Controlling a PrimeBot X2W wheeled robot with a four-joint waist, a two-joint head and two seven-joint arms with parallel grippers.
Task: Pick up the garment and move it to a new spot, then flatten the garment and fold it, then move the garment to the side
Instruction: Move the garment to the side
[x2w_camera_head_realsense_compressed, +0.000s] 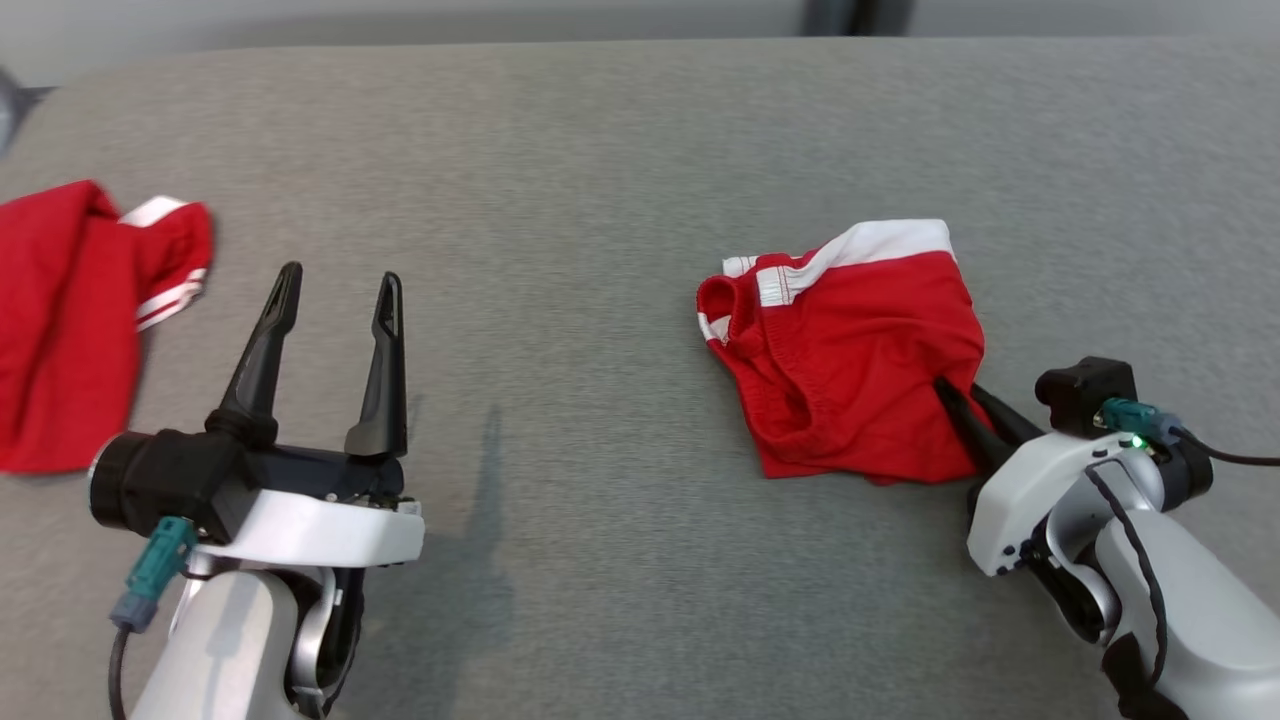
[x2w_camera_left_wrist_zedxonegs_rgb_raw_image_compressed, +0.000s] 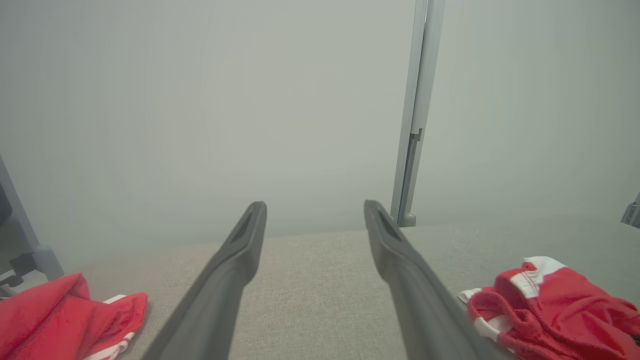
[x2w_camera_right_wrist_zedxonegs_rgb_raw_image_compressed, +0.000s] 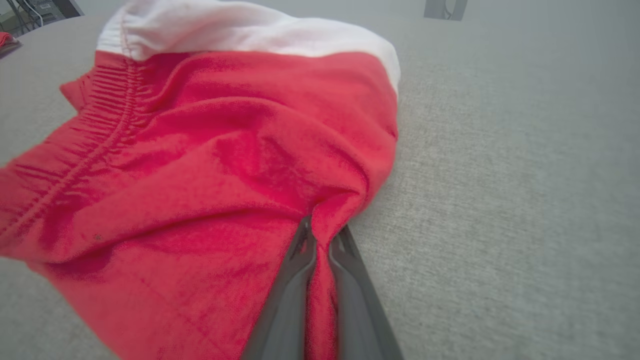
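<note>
The right gripper is clamped onto the garment's near edge; lifting, flattening and folding are judged not yet done.

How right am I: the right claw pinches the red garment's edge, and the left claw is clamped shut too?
The left gripper stands open and holds nothing, as the head view shows. The right gripper does pinch the red garment.
</note>
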